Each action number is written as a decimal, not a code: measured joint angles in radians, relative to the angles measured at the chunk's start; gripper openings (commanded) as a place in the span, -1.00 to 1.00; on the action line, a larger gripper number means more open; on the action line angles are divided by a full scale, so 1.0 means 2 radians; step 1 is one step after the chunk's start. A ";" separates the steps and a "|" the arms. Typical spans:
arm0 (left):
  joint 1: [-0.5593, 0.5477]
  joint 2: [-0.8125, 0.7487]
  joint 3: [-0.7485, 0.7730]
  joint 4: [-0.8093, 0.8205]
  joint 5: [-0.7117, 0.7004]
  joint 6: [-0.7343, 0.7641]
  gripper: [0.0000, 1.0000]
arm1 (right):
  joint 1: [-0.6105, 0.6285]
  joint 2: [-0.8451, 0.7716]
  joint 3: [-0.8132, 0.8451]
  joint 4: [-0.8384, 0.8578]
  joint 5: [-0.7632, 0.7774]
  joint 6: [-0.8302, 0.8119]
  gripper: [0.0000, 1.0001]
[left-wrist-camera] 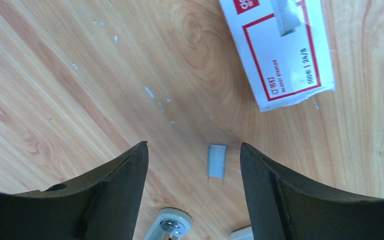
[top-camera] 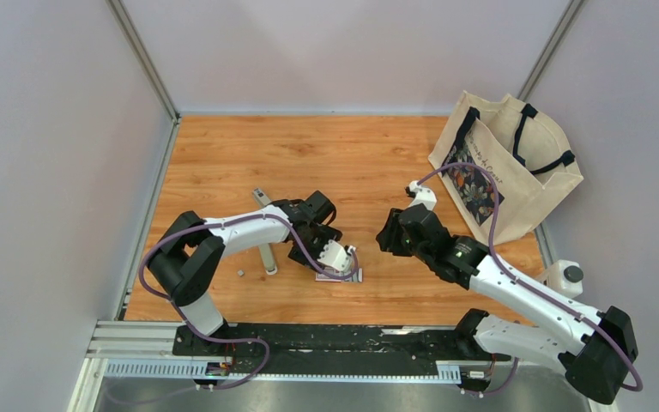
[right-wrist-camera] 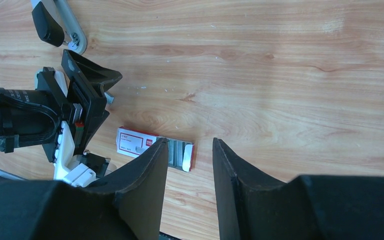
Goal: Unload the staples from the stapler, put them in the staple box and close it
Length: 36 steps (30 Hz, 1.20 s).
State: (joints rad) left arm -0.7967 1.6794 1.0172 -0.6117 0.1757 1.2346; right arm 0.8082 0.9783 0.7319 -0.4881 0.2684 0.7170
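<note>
Left wrist view: a short grey metal strip of staples (left-wrist-camera: 217, 161) is lying flat on the wooden table (left-wrist-camera: 55, 100) between the wide-open, empty fingers of the left gripper (left-wrist-camera: 192, 151), with a red-and-white flat cardboard box (left-wrist-camera: 280, 50) just beyond. The right gripper (right-wrist-camera: 189, 144) is hovering open, holding nothing.

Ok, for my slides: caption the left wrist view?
Open left gripper above short grey metal staple strip, flat red-and-white box nearby.
</note>
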 measured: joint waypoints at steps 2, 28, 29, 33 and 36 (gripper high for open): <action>0.001 0.000 0.001 -0.012 0.001 -0.003 0.51 | 0.000 0.000 0.000 0.000 -0.001 0.000 -0.18; 0.006 0.019 0.014 -0.066 0.009 -0.010 0.08 | 0.000 -0.003 0.000 0.000 -0.004 0.000 -0.20; 0.006 0.021 0.017 -0.069 0.009 -0.008 0.07 | 0.000 -0.003 0.000 0.000 -0.004 0.000 -0.20; 0.006 0.032 0.029 -0.074 0.009 -0.003 0.01 | -0.001 -0.003 0.000 0.001 -0.005 0.000 -0.20; 0.006 0.036 0.033 -0.079 0.008 -0.001 -0.07 | -0.002 -0.003 -0.001 0.004 -0.005 0.000 -0.21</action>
State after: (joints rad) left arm -0.7845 1.7512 1.0836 -0.7696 0.1913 1.2335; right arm 0.8032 0.9718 0.7292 -0.4797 0.2588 0.7170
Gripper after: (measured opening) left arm 0.503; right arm 0.401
